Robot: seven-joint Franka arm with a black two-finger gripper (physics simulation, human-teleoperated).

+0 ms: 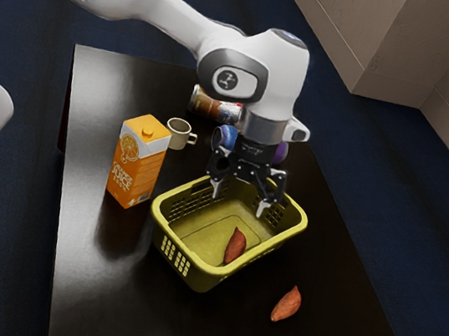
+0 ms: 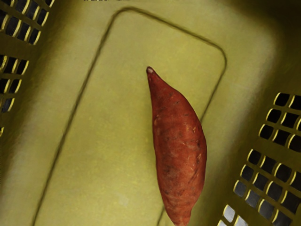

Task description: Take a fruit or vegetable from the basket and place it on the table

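Note:
My gripper (image 1: 238,204) is open, its two fingers apart and pointing down over the far part of the yellow-green basket (image 1: 204,279), with nothing between them. One reddish sweet potato (image 1: 235,247) lies on the basket floor, below the gripper and nearer the exterior view's front. Another sweet potato (image 1: 287,304) rests on the table outside the basket. In the wrist view, the sweet potato (image 2: 178,146) lies on the floor of the basket (image 2: 108,117), between the perforated side walls.
An orange juice carton (image 1: 137,162) stands on the table (image 1: 89,283) to the basket's left in the exterior view. Behind are a cream mug (image 1: 179,134), a lying can (image 1: 209,103) and a blue-purple object (image 1: 225,138) partly hidden by the hand.

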